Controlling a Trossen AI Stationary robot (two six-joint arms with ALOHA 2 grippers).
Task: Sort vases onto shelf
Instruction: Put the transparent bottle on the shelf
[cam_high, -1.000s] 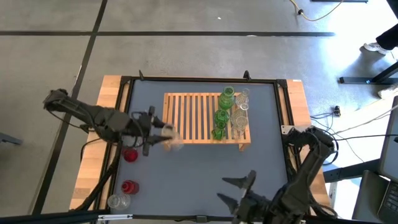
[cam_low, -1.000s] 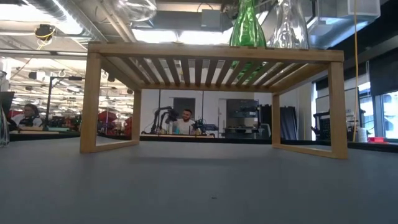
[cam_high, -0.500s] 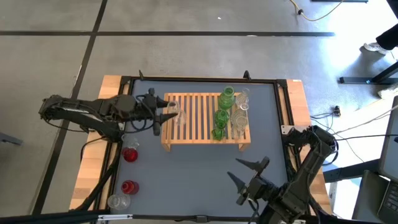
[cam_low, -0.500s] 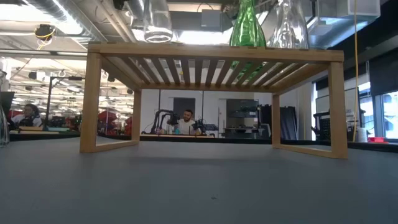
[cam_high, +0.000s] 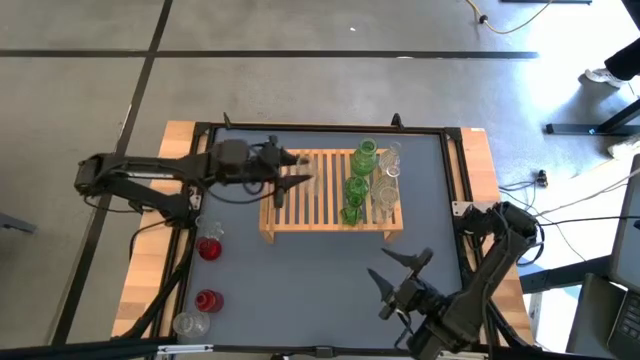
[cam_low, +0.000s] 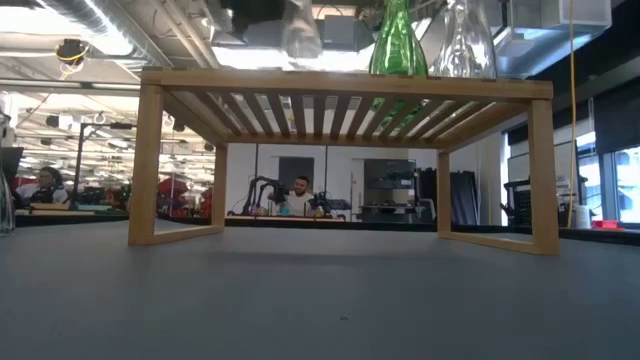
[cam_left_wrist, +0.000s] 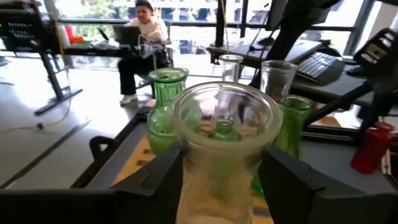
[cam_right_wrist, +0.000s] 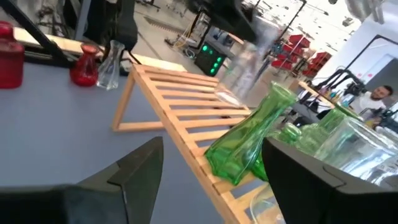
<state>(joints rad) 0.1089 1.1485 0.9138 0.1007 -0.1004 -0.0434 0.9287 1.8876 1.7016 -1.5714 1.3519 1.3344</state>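
Above the shelf, my left gripper is clamping a clear vase a few bare slats away from the green vases; my right gripper is idling agape, empty.

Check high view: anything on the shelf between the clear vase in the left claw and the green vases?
Nothing. Between the clear vase held by the left claw and the green vases, only bare shelf slats show.
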